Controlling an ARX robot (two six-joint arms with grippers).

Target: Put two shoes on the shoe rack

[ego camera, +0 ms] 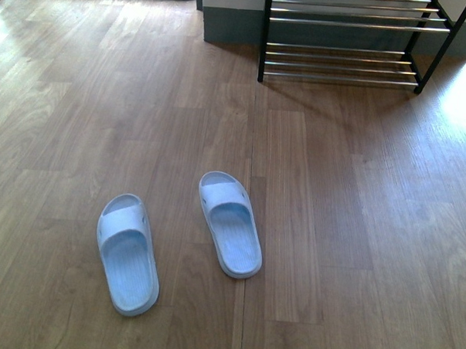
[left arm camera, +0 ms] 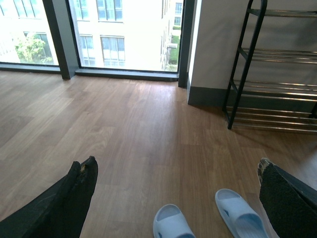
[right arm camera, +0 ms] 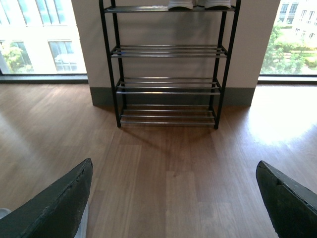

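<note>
Two pale blue slide slippers lie on the wood floor, the left one (ego camera: 127, 252) and the right one (ego camera: 230, 223), toes pointing toward the shoe rack (ego camera: 347, 40) at the far right. The rack has a black frame and chrome rods. In the left wrist view both slippers show, one (left arm camera: 171, 224) and the other (left arm camera: 239, 214), just below my open left gripper (left arm camera: 176, 166). My right gripper (right arm camera: 174, 171) is open and empty, facing the rack (right arm camera: 168, 64). White soles of shoes (right arm camera: 198, 5) show on the rack's top shelf. Neither arm shows in the front view.
A pale wall with a dark skirting (ego camera: 228, 23) stands behind the rack. Floor-to-ceiling windows (left arm camera: 124, 34) with dark frames are to the left of it. Wood floor (ego camera: 347, 226) lies between the slippers and the rack.
</note>
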